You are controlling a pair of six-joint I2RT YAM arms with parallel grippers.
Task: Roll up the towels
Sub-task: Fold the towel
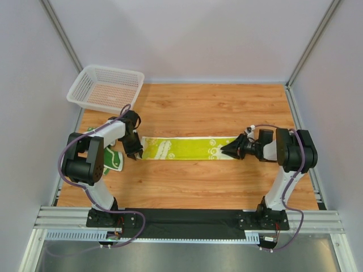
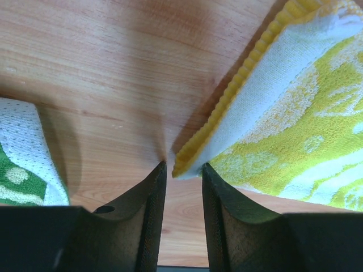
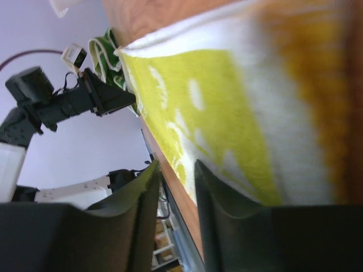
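Towel (image 1: 187, 148), yellow-green, white swirl print, between left gripper (image 1: 135, 156) and right gripper (image 1: 226, 151).

long towel (image 1: 187, 148) was laid across the frame's middle, on the table (image 1: 227, 181) | second towel (image 1: 116, 161) was found at its left | basket (image 1: 106, 88) was set at upper left, behind both

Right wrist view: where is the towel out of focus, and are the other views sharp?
Right wrist view: the yellow-green towel blurs toward the picture's right edge; left wrist view: sharp, soft shadow on the table beside the towel; top view: sharp, evenly lit.
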